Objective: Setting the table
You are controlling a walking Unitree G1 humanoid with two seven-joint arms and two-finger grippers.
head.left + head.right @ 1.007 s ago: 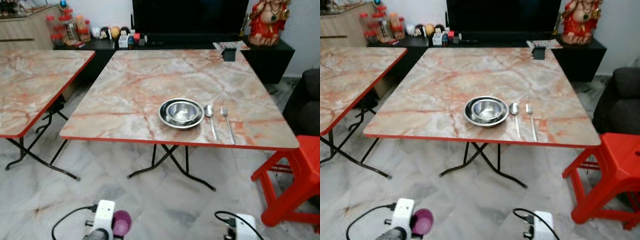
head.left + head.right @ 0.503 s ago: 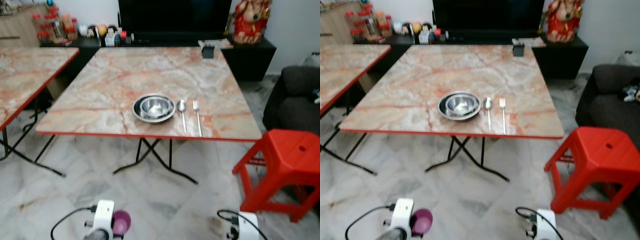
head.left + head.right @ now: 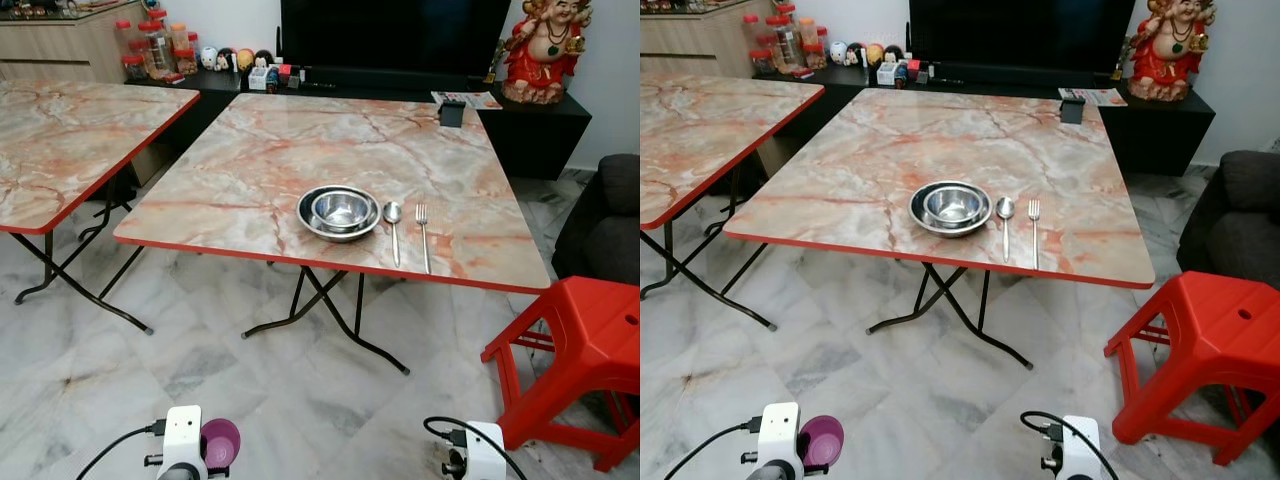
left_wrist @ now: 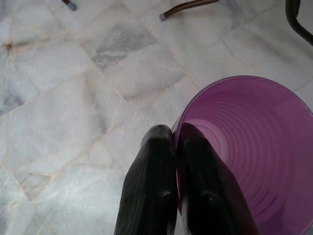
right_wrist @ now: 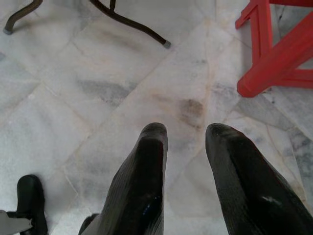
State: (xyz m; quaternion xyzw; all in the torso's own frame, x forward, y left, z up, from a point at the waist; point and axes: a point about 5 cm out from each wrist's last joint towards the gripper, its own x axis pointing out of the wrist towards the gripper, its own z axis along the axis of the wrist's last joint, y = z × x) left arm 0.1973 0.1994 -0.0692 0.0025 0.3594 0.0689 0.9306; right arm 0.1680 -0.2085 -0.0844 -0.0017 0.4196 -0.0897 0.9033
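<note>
A marble-top folding table (image 3: 300, 170) with a red edge stands ahead. Near its front edge sits a steel plate (image 3: 338, 213) with a steel bowl (image 3: 341, 207) in it. To their right lie a spoon (image 3: 393, 225) and a fork (image 3: 423, 235), side by side. My left gripper (image 4: 173, 142) hangs low over the floor, shut on the rim of a purple plastic cup (image 4: 244, 152), also seen at the bottom of the left eye view as the cup (image 3: 220, 441). My right gripper (image 5: 186, 134) hangs low too, open and empty over the floor tiles.
A second marble table (image 3: 60, 140) stands to the left. A red plastic stool (image 3: 580, 350) is at the right, with a dark sofa (image 3: 605, 225) behind it. A black TV cabinet (image 3: 400, 95) with jars and a red statue (image 3: 545, 50) lines the back wall.
The whole view has shifted as the camera moved; the table now sits further right and a bit farther off. The cup stays in my left gripper.
</note>
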